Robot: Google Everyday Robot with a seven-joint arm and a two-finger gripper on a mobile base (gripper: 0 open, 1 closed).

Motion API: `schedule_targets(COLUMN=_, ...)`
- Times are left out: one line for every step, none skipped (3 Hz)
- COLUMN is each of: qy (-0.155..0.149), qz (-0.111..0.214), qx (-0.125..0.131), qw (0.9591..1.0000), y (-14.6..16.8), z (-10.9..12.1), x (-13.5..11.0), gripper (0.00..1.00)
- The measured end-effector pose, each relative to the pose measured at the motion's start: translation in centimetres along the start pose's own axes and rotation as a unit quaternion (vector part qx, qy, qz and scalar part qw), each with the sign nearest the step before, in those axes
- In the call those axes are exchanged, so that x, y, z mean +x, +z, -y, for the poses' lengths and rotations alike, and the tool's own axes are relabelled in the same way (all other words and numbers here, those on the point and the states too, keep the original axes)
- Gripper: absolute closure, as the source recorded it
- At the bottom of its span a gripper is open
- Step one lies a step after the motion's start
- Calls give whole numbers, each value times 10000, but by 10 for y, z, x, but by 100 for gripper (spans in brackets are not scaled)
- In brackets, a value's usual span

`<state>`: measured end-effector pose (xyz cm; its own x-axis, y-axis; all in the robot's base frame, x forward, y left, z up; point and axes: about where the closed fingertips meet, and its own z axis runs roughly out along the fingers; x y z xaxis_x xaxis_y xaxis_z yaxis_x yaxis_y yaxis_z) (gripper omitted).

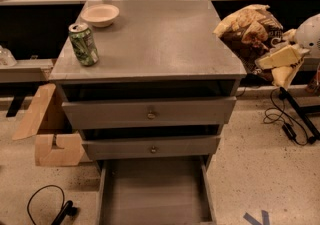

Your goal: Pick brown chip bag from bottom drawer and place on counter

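The brown chip bag (248,31) is crinkled, dark brown with cream-yellow parts. My gripper (267,59) is shut on it and holds it in the air just past the right edge of the counter (155,39), a little above counter height. The cream fingers (280,58) clamp the bag's lower right side. The bottom drawer (155,194) is pulled open below the cabinet and its grey floor is bare.
A green soda can (83,44) stands at the counter's left front, a white bowl (100,15) at its back left. Two upper drawers with brass knobs (150,115) are slightly open. A cardboard box (47,129) sits left, cables (287,124) on the floor right.
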<state>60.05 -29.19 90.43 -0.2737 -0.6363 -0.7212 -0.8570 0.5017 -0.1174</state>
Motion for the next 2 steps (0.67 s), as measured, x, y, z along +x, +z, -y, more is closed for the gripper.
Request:
schedule_targets(qy=-3, qz=30, qx=66, qw=10000, y=10, z=14, x=-24, gripper=100)
schedule_targets(qy=3, qz=209, qx=249, qw=9995, y=38, z=45, x=-77, gripper=100)
